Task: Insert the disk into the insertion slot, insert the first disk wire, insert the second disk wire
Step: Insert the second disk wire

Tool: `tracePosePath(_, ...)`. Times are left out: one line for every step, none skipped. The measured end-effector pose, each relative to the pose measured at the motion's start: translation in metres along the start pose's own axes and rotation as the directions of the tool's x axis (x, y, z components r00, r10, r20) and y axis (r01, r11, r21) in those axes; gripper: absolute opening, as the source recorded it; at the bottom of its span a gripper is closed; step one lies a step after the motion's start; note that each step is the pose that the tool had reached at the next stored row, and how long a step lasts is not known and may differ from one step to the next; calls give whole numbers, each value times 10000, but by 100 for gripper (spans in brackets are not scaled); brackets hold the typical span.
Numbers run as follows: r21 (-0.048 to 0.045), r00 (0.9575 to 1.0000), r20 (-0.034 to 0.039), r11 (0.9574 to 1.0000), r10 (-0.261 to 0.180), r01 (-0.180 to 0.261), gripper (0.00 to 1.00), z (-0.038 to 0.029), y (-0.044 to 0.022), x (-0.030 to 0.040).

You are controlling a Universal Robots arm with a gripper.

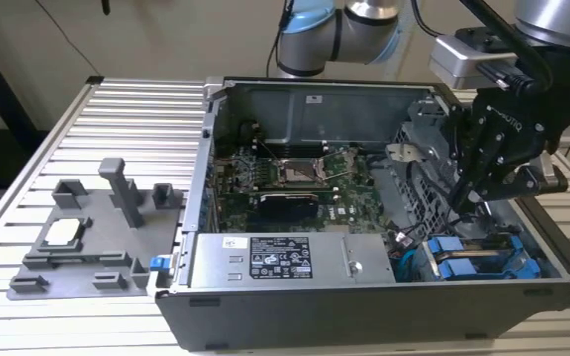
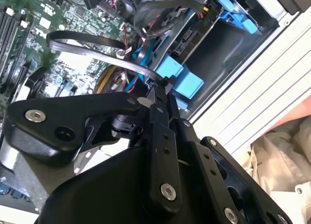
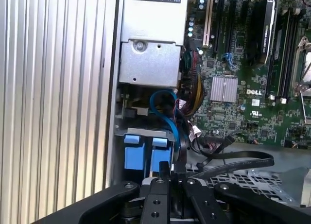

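Two blue-framed drives (image 1: 463,261) sit side by side in the grey drive cage (image 3: 146,132) at the case's front corner on the exterior view's right. Their blue ends (image 3: 146,153) face outward. Which of them is the disk I cannot tell, and both fill the bays where the insertion slot is. My gripper (image 1: 462,202) hangs just above the cage, shut on the end of a flat black wire (image 2: 97,51). The wire (image 3: 238,163) curves from the motherboard side to my fingertips (image 3: 163,171), just over the blue frame (image 2: 182,78).
The open computer case (image 1: 364,311) lies on a slatted aluminium table (image 1: 116,119). Inside are the motherboard (image 1: 285,178) and a silver power supply (image 1: 285,259). Thin blue and coloured cables (image 3: 163,105) bunch beside the cage. A grey fixture (image 1: 87,237) stands on the exterior view's left.
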State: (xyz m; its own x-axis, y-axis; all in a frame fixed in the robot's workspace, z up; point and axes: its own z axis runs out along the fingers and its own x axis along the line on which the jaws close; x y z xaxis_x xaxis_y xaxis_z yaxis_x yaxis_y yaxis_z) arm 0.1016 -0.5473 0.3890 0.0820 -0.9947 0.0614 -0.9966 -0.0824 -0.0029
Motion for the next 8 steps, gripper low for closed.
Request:
tracePosePath(-18, 10000, 4, 10000, -1, 1, 16, 3, -12, 16)
tracePosePath(-34, 10000, 11, 10000, -3, 3, 16, 7, -26, 31)
tracePosePath(-49, 10000, 17, 10000, -3, 3, 16, 11, -40, 44)
tracePosePath(-68, 10000, 22, 10000, -5, 5, 16, 13, -55, 58)
tracePosePath(-85, 10000, 27, 10000, -6, 6, 16, 16, -69, 72)
tracePosePath(-102, 10000, 33, 9999, -6, 6, 16, 20, -84, 85)
tracePosePath(-120, 10000, 38, 9999, -7, 8, 16, 22, -99, 98)
tracePosePath(-138, 10000, 43, 9999, -8, 9, 16, 25, -114, 112)
